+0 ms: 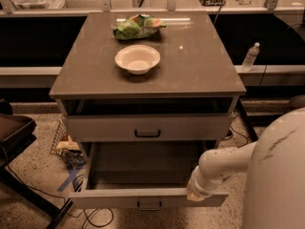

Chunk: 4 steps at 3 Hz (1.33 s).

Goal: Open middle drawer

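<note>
The middle drawer [143,198] is a wide, shallow, pale grey drawer with a small dark bar handle [149,205]. It stands pulled far out of the cabinet, and its dark inside shows no contents. Above it the top drawer [147,127] is closed. The lowest drawer is hidden beneath the open one. My gripper [194,193] is at the end of the white arm and rests at the right part of the open drawer's front edge. A fingertip shows below the arm's wrist.
On the cabinet top [200,70] sit a white bowl [137,58] and a green snack bag [138,26]. A water bottle [250,56] stands on the right ledge. A dark chair [14,132], a wire basket [64,144] and floor cables [95,218] lie at the left.
</note>
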### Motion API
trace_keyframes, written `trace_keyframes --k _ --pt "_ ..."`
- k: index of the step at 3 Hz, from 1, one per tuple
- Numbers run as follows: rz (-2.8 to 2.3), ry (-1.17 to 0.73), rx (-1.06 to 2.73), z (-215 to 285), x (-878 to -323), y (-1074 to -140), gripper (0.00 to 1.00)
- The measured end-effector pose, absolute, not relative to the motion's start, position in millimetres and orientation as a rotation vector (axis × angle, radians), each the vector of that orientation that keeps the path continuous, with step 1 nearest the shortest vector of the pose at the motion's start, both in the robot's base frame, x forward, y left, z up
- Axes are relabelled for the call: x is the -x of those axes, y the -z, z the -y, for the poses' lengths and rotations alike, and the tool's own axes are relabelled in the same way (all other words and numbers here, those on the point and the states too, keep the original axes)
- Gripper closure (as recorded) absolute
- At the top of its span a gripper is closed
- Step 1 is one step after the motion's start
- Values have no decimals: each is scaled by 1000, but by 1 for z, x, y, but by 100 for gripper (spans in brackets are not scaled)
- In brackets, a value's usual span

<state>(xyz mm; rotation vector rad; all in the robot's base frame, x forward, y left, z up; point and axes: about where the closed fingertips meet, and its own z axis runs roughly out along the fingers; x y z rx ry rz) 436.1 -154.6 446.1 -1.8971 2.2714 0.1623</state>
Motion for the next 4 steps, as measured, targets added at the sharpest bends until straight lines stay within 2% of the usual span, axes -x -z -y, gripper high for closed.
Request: trace_keyframes --k 2,3,4 --pt "-2272 -165 1900 154 -435 -445 0" --pt "-2272 -165 1900 154 -435 -445 0" --pt "-2288 -118 1917 152 -442 -461 15"
